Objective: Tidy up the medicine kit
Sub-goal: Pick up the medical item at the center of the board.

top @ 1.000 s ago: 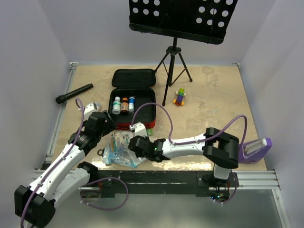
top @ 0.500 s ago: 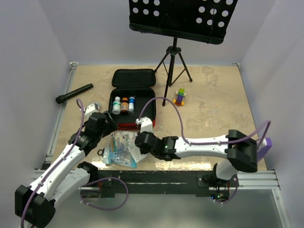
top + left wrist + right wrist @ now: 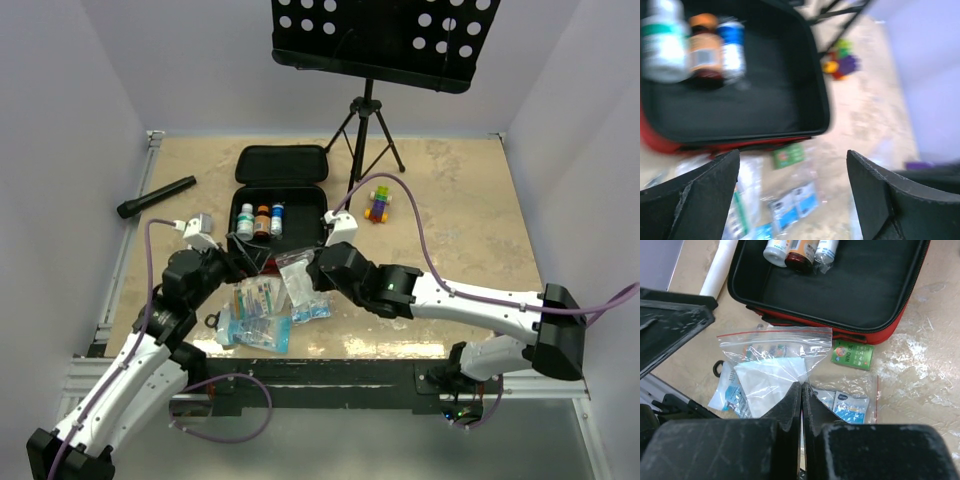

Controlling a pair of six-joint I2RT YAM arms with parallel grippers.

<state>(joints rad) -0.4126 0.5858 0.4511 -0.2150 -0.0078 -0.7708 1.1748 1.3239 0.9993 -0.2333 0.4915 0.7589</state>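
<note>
The medicine kit [image 3: 318, 222] lies open, a red case with black lining, and three bottles [image 3: 261, 220] lie side by side in its left half. My right gripper [image 3: 312, 272] is shut on a clear zip bag [image 3: 295, 268] holding white material, lifted just in front of the kit. In the right wrist view the bag [image 3: 771, 375] hangs from the pinched gripper [image 3: 801, 386], above the kit's front wall [image 3: 875, 334]. My left gripper [image 3: 243, 262] is open and empty at the kit's front left corner. Its blurred wrist view shows the kit [image 3: 740, 100] and a green packet [image 3: 788, 155].
More clear bags with blue packets [image 3: 255, 318] and a black scissor ring [image 3: 213, 321] lie in front of the kit. A green packet [image 3: 852, 354] lies by the front wall. A black flashlight [image 3: 157, 197], a music stand tripod [image 3: 366, 140] and a toy block figure [image 3: 379, 203] stand farther back.
My right gripper closed on the clear zip bag and carried it up off the pile toward the kit. My left arm rose and moved slightly toward the middle and its jaws opened wider.
</note>
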